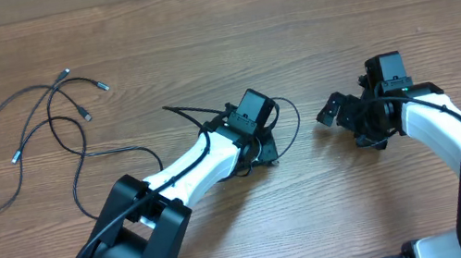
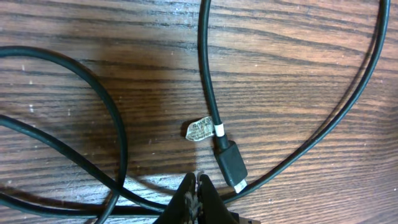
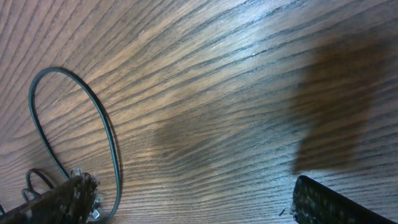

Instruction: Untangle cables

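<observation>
Left gripper [image 2: 196, 199] is clenched empty above the cable [image 2: 200, 56] right at its fingertips, with the plug [image 2: 231, 165] just ahead and its long axis running away from the jaws, while the right gripper [image 1: 341, 115] hangs wide open and empty just beyond the loop; it is the farther hand.

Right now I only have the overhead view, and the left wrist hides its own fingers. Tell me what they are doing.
Observer: Left wrist view: the left gripper is shut, with a cable meeting its tips. Whether it is pinched, I cannot tell.
Operator: Find me the nearest plug.
Observer: A black plug with a silver tip lies free just beside those tips, with a small label on its cord.
Operator: Now the right side.
Observer: The right gripper is open, with only bare table between its fingers.
</observation>
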Tool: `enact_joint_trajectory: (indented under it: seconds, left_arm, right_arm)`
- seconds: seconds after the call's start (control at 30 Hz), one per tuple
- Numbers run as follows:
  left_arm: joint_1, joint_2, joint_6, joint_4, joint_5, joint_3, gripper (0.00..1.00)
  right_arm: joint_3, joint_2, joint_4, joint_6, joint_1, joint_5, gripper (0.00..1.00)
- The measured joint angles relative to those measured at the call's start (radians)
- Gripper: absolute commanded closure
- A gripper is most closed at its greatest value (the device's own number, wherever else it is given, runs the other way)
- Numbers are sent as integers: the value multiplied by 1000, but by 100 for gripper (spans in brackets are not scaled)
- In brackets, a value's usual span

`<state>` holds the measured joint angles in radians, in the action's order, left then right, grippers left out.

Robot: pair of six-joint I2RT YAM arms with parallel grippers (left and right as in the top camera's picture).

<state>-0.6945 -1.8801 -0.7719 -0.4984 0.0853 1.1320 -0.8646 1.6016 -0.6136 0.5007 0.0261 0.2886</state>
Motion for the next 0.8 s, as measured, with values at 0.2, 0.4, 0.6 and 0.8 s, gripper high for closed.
enact_joint_trajectory:
  seconds: [0.2,0.4,0.6,0.8]
  left_arm:
    - [0,0,-7,-5,0,0,92]
    - [0,0,-8,-9,-1,0,89]
    - [0,0,-8,-10,-1,0,86]
    - [0,0,-8,-9,-4,0,87]
  right_arm:
    - [0,0,0,0,0,0,0]
    - [0,0,0,0,0,0,0]
    - [0,0,0,0,0,0,0]
    - [0,0,0,0,0,0,0]
